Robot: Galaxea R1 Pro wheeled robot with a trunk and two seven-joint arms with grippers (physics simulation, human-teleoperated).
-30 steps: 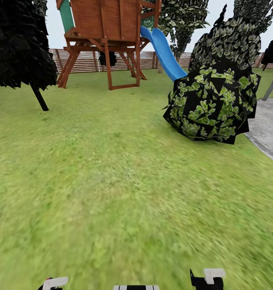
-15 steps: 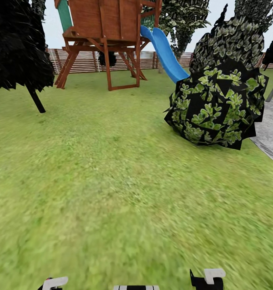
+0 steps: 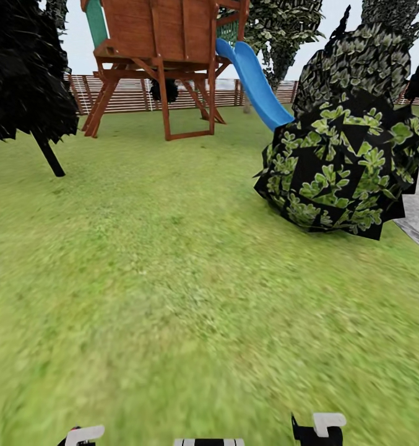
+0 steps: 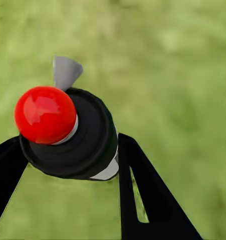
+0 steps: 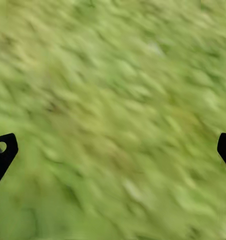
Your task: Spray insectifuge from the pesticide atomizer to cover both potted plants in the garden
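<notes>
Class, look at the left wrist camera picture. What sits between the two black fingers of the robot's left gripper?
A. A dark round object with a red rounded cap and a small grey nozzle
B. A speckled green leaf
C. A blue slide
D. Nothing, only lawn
A. In the left wrist view, the dark round object with a red rounded cap sits between the left gripper's black fingers, above the blurred green lawn.

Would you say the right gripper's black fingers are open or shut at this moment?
Open: the right gripper has its fingertips at opposite picture edges, with blurred green lawn between.
</notes>
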